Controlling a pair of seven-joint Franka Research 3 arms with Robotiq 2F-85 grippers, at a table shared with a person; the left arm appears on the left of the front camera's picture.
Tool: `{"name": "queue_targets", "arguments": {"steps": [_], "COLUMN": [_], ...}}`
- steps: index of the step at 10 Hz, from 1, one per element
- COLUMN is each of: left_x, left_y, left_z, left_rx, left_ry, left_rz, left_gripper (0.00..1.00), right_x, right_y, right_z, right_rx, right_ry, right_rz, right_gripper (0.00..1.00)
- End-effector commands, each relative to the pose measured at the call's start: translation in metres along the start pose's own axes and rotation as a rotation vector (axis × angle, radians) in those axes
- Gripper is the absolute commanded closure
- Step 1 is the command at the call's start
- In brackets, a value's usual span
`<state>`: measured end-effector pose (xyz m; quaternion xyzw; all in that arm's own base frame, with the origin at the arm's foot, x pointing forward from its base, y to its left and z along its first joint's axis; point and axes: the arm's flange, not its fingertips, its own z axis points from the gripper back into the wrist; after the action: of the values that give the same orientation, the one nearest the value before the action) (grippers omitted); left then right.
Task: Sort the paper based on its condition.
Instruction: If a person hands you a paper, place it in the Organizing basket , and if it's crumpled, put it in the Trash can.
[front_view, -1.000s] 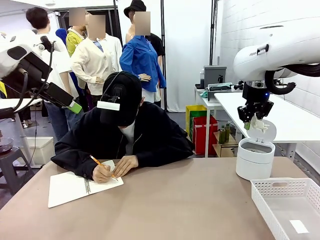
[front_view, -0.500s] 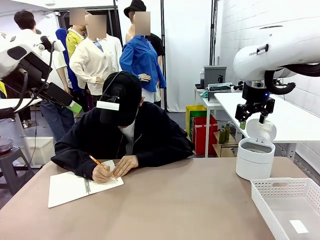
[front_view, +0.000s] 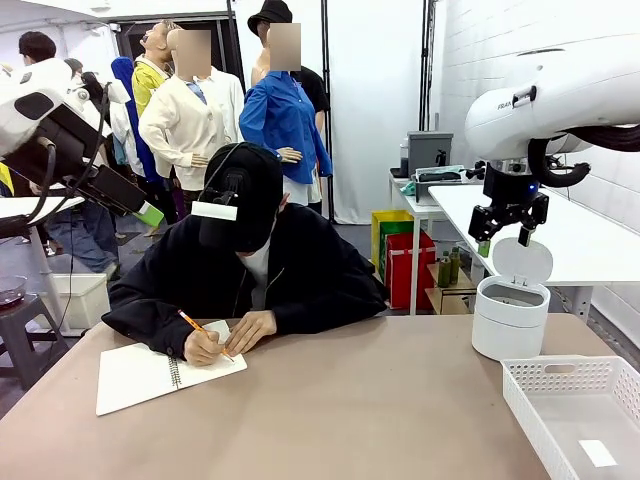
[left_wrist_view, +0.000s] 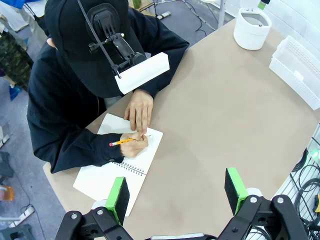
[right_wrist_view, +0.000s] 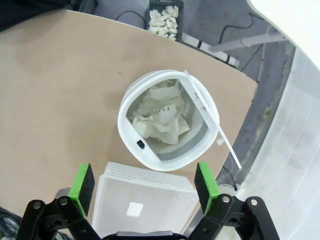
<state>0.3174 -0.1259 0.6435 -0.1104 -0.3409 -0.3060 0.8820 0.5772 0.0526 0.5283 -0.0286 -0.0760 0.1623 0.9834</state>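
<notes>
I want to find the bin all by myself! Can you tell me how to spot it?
Look at the big brown table where a person is writing in a notebook. Go to the table's far right corner, beside the white basket with holes in its sides. The bin is the round white tub with its lid flipped up and crumpled paper inside; the basket is square and low.
</notes>
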Motion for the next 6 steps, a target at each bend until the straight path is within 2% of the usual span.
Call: {"name": "queue_targets", "arguments": {"steps": [1,5,6], "left_x": [0.000,0.000,0.000], "left_y": [0.000,0.000,0.000], "left_z": [0.000,0.000,0.000], "left_rx": [-0.001,-0.001,-0.001], "left_ry": [-0.002,-0.002,-0.002], "left_rz": [0.001,0.001,0.001], "left_gripper": [0.00,0.00,0.00], "right_x": [0.000,-0.010,-0.006], "right_y": [0.008,0.045,0.052], "right_z": [0.013,0.047,0.043], "right_rx": [0.088,0.265,0.241], "right_ry": [0.005,-0.052,-0.054], "right_rz": [0.018,0.166,0.185], "right_gripper": [0.00,0.00,0.00]}}
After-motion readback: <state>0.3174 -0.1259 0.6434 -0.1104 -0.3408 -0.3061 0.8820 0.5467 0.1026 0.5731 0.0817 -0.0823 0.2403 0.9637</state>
